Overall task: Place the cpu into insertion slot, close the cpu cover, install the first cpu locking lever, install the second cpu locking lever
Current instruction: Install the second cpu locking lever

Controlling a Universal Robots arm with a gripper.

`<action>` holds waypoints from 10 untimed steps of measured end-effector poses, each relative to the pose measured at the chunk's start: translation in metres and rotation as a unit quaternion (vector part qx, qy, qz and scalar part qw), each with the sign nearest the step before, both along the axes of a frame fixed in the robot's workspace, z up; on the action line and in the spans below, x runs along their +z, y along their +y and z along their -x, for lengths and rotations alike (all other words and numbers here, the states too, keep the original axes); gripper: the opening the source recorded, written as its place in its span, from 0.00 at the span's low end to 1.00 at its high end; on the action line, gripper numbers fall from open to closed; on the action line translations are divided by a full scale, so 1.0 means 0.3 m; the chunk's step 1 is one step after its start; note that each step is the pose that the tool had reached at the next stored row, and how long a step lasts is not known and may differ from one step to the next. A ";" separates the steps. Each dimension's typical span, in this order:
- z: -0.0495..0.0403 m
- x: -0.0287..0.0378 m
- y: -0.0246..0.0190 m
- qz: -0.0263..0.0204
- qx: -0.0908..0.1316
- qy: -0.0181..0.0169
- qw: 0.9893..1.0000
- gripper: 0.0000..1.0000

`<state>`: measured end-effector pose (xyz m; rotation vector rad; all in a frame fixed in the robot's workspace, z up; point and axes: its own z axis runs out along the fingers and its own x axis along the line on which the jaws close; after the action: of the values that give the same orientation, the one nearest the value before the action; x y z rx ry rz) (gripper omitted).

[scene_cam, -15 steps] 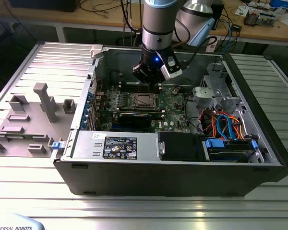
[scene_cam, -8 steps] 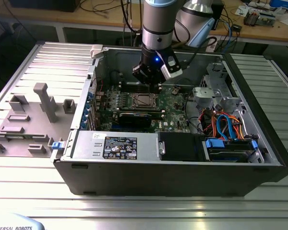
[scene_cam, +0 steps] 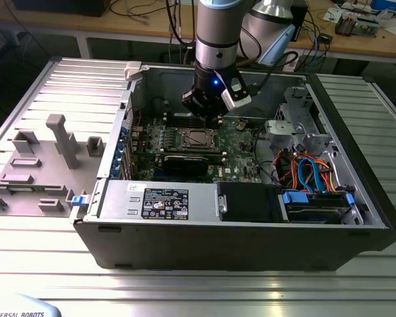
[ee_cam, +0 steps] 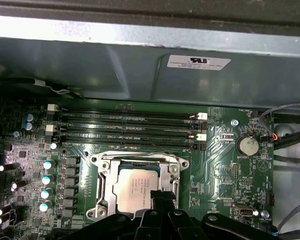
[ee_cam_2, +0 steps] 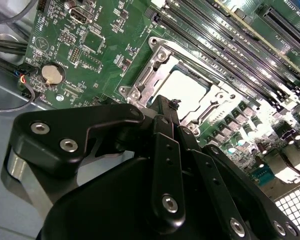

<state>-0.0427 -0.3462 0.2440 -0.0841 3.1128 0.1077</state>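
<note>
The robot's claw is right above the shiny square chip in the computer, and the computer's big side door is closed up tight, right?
Not quite. The gripper does hang just above the chip, which sits in its socket on the green board. But the exterior view shows the computer case with its side open, so the whole inside shows.

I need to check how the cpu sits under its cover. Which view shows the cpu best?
The first wrist view: the cpu faces the camera, framed by the cpu cover, with the end effector hiding one corner. The second wrist view shows the cpu slanted and glare-washed. The exterior view shows it small, below the end effector.
</note>
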 end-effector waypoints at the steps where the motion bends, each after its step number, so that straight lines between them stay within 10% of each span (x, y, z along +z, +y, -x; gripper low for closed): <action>1: 0.000 0.000 -0.001 0.000 0.000 0.000 1.000 0.11; 10: 0.000 0.000 -0.002 0.000 0.000 0.000 1.000 0.11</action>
<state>-0.0427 -0.3470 0.2440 -0.0841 3.1129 0.1078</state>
